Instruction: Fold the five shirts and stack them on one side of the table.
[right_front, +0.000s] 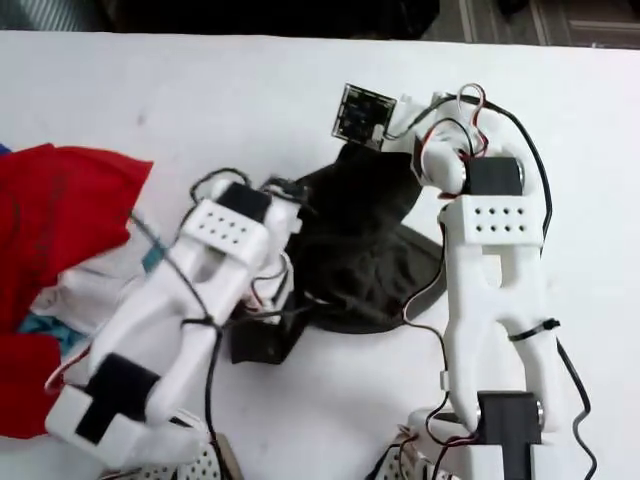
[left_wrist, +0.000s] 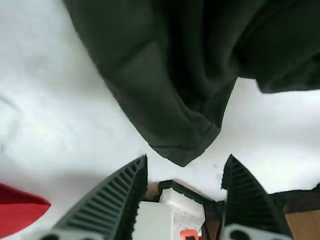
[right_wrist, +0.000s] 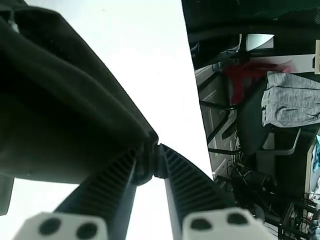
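the right gripper (right_wrist: 151, 159) is clenched on an edge of the black shirt (right_front: 360, 230), likely to draw a fold across. the left gripper (left_wrist: 186, 165) hangs released, the shirt's hemmed corner just beyond its tips.

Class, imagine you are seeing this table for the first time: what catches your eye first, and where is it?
A crumpled dark shirt lies mid-table between the two arms. The right hand is shut on a fold of it, and the left hand is open just short of one hemmed end. A bright red shirt lies heaped on the white table beside the left arm.
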